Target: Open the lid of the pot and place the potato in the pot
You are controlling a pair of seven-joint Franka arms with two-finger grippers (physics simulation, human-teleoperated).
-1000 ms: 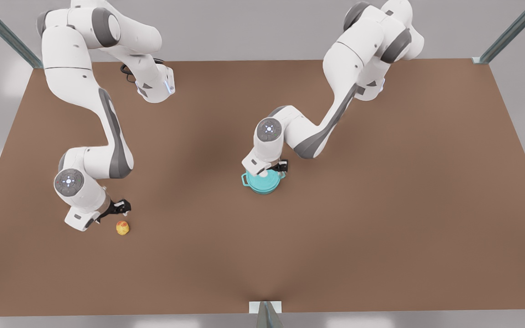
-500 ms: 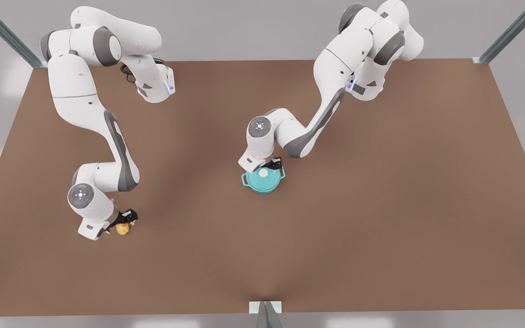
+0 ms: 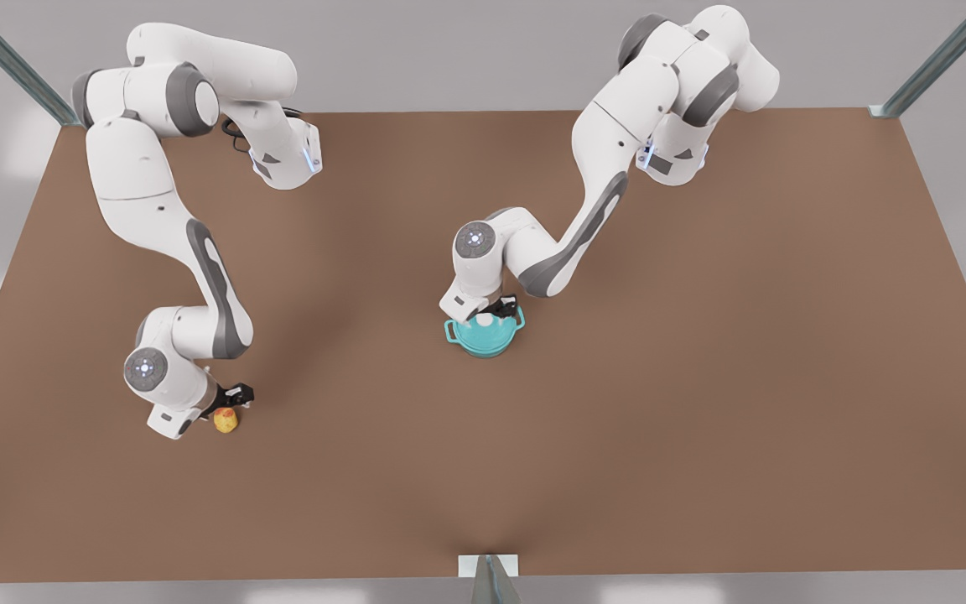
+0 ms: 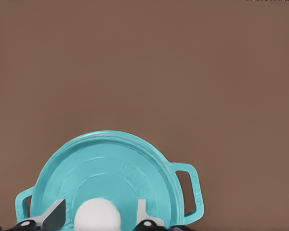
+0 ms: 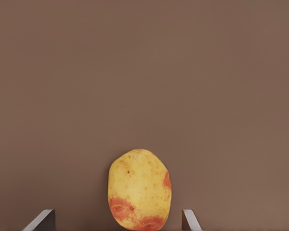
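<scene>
The teal pot (image 3: 483,342) stands mid-table with its teal pot lid (image 3: 491,334) (image 4: 111,168) resting on it. My left gripper (image 3: 493,316) (image 4: 98,216) hovers just above the lid, open, with one finger on each side of the white knob (image 4: 97,215) and small gaps showing. The potato (image 3: 225,421) (image 5: 139,190), yellow with orange-red blotches, lies on the table near the front view's left. My right gripper (image 3: 230,401) (image 5: 115,221) is low over it, open wide, its fingertips (image 5: 43,219) well clear on either side.
The brown table (image 3: 701,377) spreads wide around both objects. Metal frame posts (image 3: 936,59) rise at the back corners, and a small bracket (image 3: 488,566) sits at the middle of the front edge.
The right gripper swung from beside the potato to over it and settled there. The left gripper stayed over the lid, shifting only slightly.
</scene>
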